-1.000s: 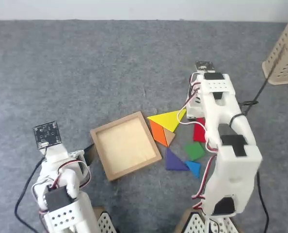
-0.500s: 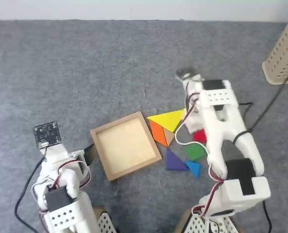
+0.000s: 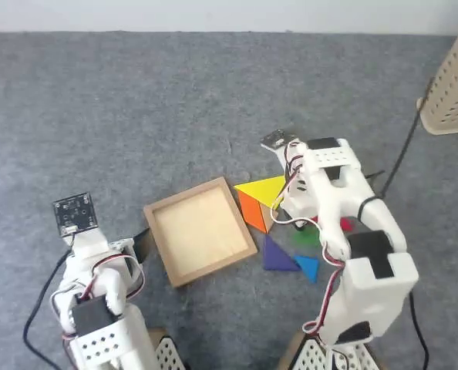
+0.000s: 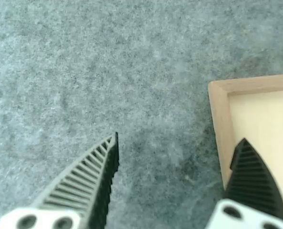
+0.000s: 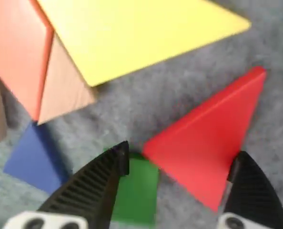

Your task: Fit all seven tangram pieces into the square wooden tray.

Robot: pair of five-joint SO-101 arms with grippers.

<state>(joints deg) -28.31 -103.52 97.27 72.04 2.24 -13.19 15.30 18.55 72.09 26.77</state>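
Note:
The square wooden tray (image 3: 200,230) lies empty on the grey carpet. To its right are the pieces: a yellow triangle (image 3: 264,190), an orange piece (image 3: 251,210), a small tan triangle (image 3: 270,220), a purple triangle (image 3: 277,255), a small blue triangle (image 3: 308,267), and a green piece (image 3: 307,238) and a red triangle (image 3: 345,224) half hidden under the right arm (image 3: 329,193). My right gripper (image 5: 179,152) hangs open just above the red triangle (image 5: 208,138), beside the green piece (image 5: 139,191). My left gripper (image 4: 179,140) is open at the tray's left edge, holding nothing.
A pale perforated box (image 3: 452,85) stands at the far right edge, with a dark cable (image 3: 402,158) running from it to the right arm. Bare carpet stretches behind and to the left of the tray.
The right arm has swung left toward the tray and come down over the pieces, now covering most of the red and green ones. The left arm and the tray have not moved.

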